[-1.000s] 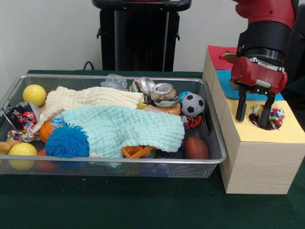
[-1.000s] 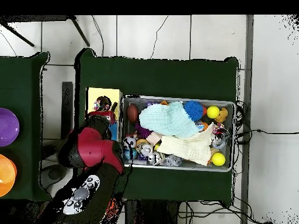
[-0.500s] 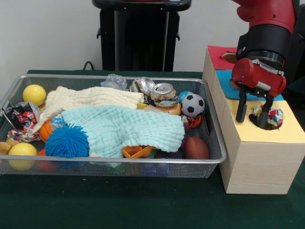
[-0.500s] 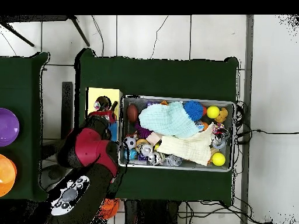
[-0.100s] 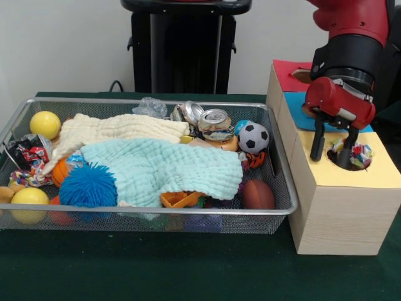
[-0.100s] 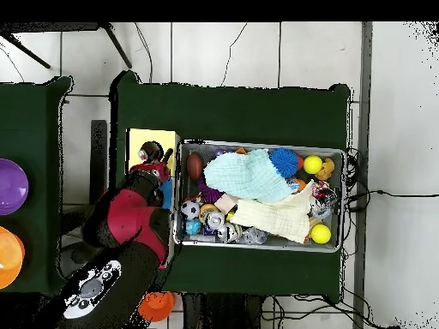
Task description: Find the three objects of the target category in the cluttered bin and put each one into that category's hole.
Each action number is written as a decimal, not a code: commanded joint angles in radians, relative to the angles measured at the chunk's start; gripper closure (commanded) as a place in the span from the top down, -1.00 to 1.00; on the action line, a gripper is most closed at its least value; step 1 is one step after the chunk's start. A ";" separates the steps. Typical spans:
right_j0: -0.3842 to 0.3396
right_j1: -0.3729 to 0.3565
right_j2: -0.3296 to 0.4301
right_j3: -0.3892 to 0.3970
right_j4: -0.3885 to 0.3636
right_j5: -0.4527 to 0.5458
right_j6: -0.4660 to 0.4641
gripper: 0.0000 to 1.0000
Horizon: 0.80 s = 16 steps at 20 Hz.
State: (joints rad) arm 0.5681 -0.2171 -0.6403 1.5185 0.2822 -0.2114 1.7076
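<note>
Right now the tool (image 5: 333, 148) hangs over the yellow-topped box (image 5: 343, 210), its two fingers spread apart and holding nothing. Just beside its tips, a multicoloured rope toy (image 5: 357, 154) sits in the box's round hole (image 5: 348, 157). Next to the box, the wire bin (image 5: 283, 164) carries a soccer ball (image 5: 254, 138), crushed cans (image 5: 215, 124), a blue spiky ball (image 5: 88, 186) and two cloths.

On the dark green surface (image 5: 156, 269), the silver wire bin (image 5: 188, 216) holds a mint cloth (image 5: 169, 169), a cream cloth (image 5: 116, 128), a blue spiky ball (image 5: 88, 186), yellow balls (image 5: 45, 124) and a black-and-white soccer ball (image 5: 254, 138), beside a pale wood box (image 5: 341, 213) topped yellow, blue and red, under the red-and-black tool (image 5: 333, 147).
</note>
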 commanded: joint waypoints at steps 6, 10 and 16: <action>0.031 0.159 0.018 0.045 0.050 0.170 0.140 1.00; 0.025 0.126 0.027 0.076 0.051 0.109 0.162 1.00; -0.013 -0.008 0.077 0.147 0.003 0.086 0.181 1.00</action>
State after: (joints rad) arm 0.6027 -0.1886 -0.6938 1.5263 0.3282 -0.2102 1.7076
